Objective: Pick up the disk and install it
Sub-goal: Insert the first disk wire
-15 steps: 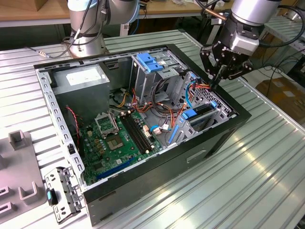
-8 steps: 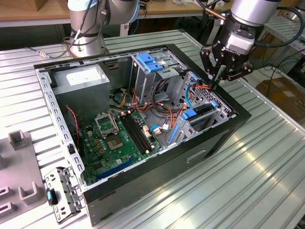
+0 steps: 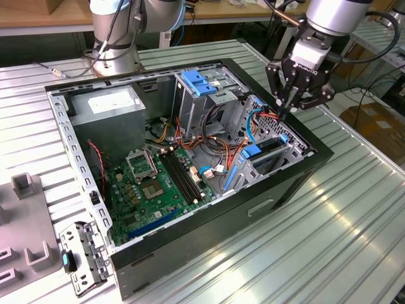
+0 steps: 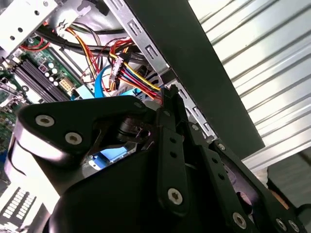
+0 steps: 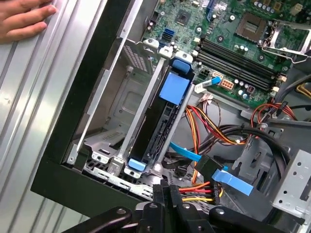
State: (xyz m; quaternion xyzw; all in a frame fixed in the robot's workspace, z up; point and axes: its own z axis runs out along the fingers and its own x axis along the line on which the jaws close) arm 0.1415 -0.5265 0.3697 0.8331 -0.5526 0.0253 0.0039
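While gripper [image 3: 286, 109] hovers at PC case's [image 3: 190, 250] far-right corner, fingers pinched together w/ a cable held, disk [image 5: 158, 116] seated in bay (blue rails), a hand [image 5: 24, 19] on table.

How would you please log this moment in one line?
gripper: shut on a cable | position: above computer case edge | disk: seated in bay
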